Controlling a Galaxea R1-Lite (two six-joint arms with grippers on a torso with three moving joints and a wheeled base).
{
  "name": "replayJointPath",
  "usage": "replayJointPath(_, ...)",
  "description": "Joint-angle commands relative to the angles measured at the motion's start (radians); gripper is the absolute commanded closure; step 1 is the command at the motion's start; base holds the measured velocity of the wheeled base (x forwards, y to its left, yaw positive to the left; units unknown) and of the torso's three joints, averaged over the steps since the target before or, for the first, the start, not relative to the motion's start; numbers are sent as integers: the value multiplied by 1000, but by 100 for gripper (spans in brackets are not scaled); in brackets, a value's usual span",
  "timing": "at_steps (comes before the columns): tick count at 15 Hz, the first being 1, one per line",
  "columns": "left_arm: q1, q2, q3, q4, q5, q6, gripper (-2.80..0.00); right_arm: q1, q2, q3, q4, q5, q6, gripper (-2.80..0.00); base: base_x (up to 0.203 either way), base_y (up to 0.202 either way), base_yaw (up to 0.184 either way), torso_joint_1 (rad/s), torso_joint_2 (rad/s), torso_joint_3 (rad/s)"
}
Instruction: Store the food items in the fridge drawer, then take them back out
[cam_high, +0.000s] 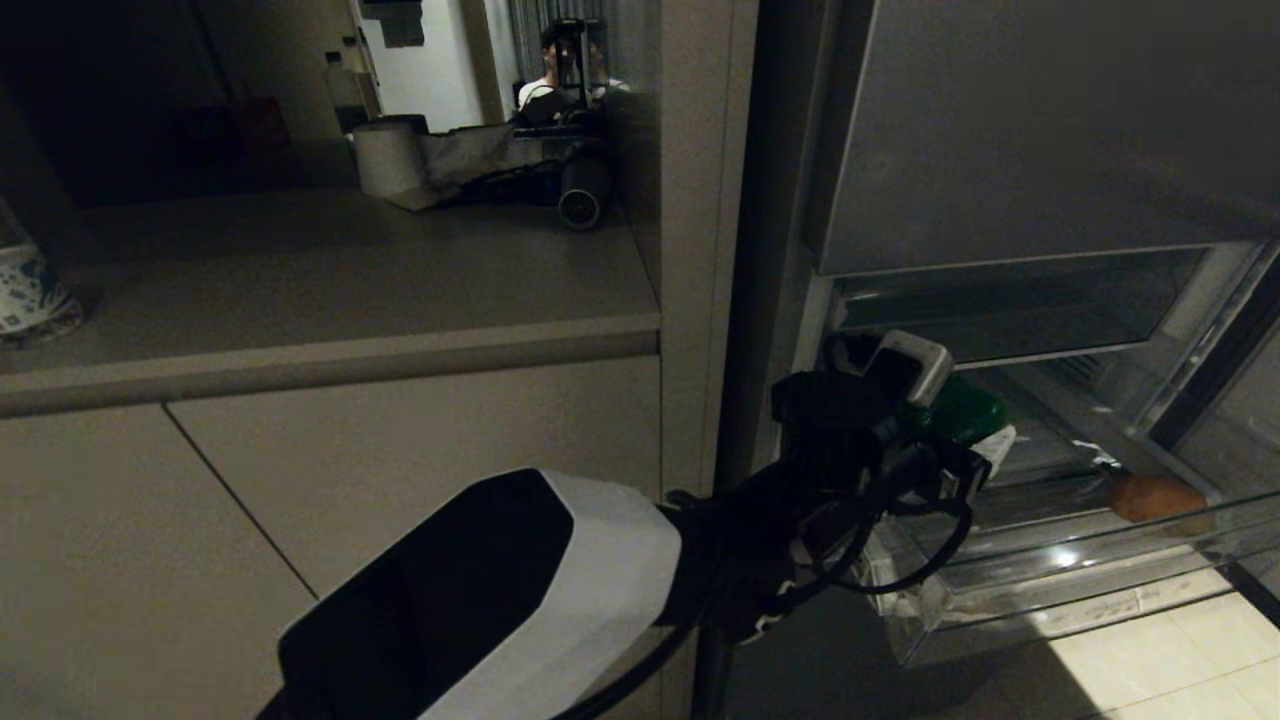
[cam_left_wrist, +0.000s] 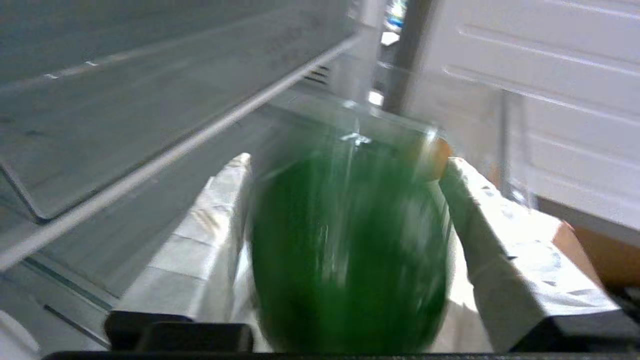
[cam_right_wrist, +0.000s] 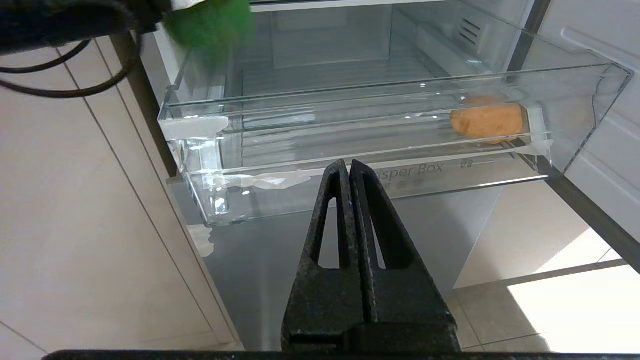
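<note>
The fridge drawer (cam_high: 1050, 590) stands pulled out, a clear bin (cam_right_wrist: 350, 135). The tan potato (cam_high: 1155, 497) lies at its right end (cam_right_wrist: 487, 121). My left gripper (cam_high: 985, 430) hangs over the drawer's left part, white-taped fingers (cam_left_wrist: 480, 225) spread wide on either side of the glossy green bell pepper (cam_left_wrist: 350, 250). The pepper (cam_high: 965, 408) is streaked while the fingers look sharp, so it sits loose between them. My right gripper (cam_right_wrist: 349, 165) is parked low before the drawer front, black fingers pressed together on nothing.
A grey door panel (cam_high: 1050, 130) hangs above the drawer and a shelf (cam_left_wrist: 150, 165) lies just over its opening. To the left, a counter (cam_high: 330, 270) carries a paper roll (cam_high: 388, 158) and a bottle (cam_high: 345, 90). A person (cam_high: 550, 75) sits far behind. Pale floor tiles (cam_high: 1170, 660) lie below.
</note>
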Motion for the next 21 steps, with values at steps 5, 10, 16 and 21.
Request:
replayJointPath(5,2,47,-49,5,35,-2,-280,0,1,31,-1,0,0,0,0,0,0,0,0,0)
replayJointPath(10,4,-63,103,5,115,-2,-280,1,1,31,-1,0,0,0,0,0,0,0,0,0)
replayJointPath(16,83,-477,648,-66,124,-6,0,1,1,31,-1,0,0,0,0,0,0,0,0,0)
replayJointPath(21,233,-823,913,-112,156,1,0,-1,1,31,-1,0,0,0,0,0,0,0,0,0)
